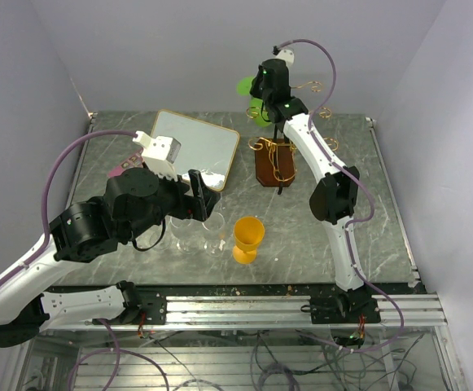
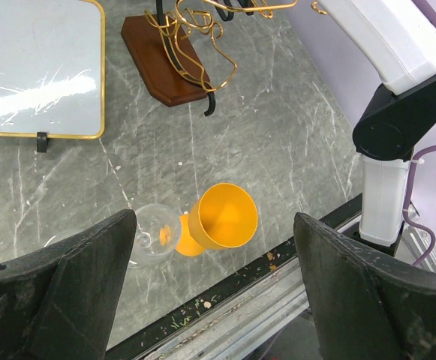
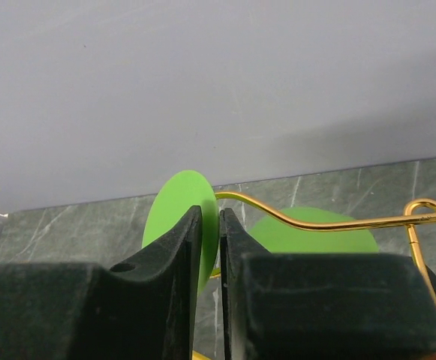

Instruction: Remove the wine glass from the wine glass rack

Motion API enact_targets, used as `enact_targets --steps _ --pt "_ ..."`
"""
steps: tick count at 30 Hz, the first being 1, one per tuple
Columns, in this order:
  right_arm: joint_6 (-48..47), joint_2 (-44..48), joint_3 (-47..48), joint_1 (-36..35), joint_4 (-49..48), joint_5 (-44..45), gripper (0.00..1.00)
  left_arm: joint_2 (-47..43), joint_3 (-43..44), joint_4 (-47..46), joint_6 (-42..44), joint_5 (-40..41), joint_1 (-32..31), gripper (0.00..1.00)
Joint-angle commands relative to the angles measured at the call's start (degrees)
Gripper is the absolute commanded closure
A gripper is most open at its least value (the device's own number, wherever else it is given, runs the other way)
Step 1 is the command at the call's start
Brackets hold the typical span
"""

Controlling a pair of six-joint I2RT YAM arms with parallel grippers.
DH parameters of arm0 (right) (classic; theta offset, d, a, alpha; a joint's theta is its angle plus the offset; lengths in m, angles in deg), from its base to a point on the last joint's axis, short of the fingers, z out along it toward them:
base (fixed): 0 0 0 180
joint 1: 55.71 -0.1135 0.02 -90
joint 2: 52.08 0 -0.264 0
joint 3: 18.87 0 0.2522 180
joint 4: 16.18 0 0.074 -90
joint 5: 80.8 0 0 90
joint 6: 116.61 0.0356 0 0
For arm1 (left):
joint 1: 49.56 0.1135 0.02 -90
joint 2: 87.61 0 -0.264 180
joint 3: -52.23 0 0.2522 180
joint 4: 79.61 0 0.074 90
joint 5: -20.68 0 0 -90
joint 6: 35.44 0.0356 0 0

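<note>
A green wine glass (image 1: 249,86) hangs upside down from a gold arm of the wine glass rack (image 1: 275,161) at the back of the table. In the right wrist view its flat round foot (image 3: 174,210) stands on edge, with the bowl (image 3: 315,234) behind and the gold wire (image 3: 330,220) running rightward. My right gripper (image 3: 211,216) is shut on that foot, one finger on each face. My left gripper (image 2: 214,222) hangs open, holding nothing, above an orange goblet (image 2: 225,217) near the front edge.
A clear glass (image 2: 154,232) lies beside the orange goblet (image 1: 248,239). A gold-framed mirror tray (image 1: 195,147) lies left of the rack's brown base (image 2: 165,64). The right arm (image 1: 334,195) reaches over the table's right side. Walls close in behind and at both sides.
</note>
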Motion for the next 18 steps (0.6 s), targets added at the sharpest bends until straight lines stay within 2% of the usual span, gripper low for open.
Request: enact_targets --steps 1,11,18 --pt "2.1 2.1 -1.2 0.7 -0.8 -0.7 1.00 0.0 0.4 -0.2 -0.6 0.6 0.1 0.04" --pt "13.3 3.8 -5.3 3.1 -5.3 -6.7 1.00 -0.3 0.3 -0.1 -0.6 0.8 0.1 0.04" --pt "16.2 3.5 -5.5 4.1 -7.0 -7.7 1.00 -0.7 0.2 0.2 -0.7 1.0 0.1 0.04"
